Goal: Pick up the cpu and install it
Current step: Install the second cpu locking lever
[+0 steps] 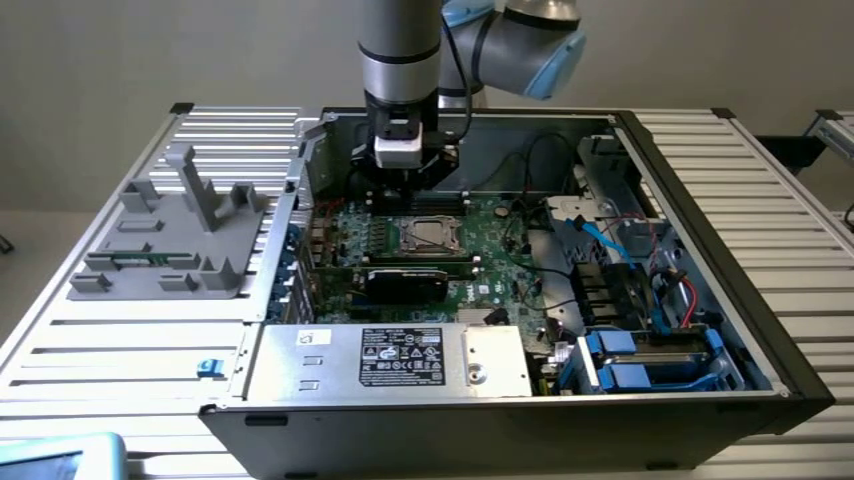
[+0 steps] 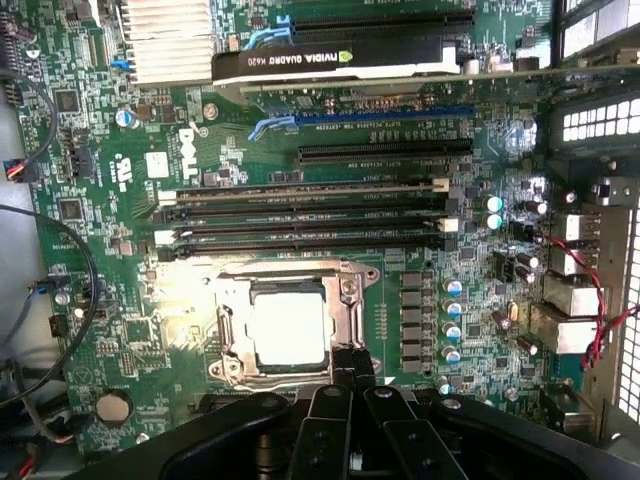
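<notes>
Basically the cpu [image 2: 290,325] already sits square in the motherboard socket [image 2: 236,340], directly under and just ahead of the tool [image 2: 350,400], whose fingers are pressed together (holding nothing), hovering above the board.

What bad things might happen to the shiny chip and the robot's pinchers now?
1. The cpu lies in the socket; if it sits crooked, the frame might press it wrongly.
2. The shut end effector hovers right at the socket's edge, so a small slip could bump the frame or the chip.
3. The memory slots stand close by and could get scraped.
</notes>
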Tool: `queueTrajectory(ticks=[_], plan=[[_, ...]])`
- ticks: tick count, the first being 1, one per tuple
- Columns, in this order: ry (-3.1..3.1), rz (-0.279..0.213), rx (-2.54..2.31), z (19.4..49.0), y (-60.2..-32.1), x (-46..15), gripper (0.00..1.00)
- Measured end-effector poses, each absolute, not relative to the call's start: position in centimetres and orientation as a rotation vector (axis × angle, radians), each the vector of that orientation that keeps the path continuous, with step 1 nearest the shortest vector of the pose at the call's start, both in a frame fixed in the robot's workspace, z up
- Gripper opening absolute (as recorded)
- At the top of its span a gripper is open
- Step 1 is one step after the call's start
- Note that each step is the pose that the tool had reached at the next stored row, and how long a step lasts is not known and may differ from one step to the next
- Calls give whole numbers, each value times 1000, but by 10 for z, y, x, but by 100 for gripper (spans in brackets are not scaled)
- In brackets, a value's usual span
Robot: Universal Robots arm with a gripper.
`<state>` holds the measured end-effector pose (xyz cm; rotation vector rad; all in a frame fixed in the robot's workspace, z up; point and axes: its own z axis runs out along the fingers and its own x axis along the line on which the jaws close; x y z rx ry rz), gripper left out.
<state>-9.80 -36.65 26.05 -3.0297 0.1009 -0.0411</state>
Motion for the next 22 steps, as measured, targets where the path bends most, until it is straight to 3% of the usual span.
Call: queueTrajectory(ticks=[22], plan=[[100, -28, -2895, 260, -390, -98, 11]])
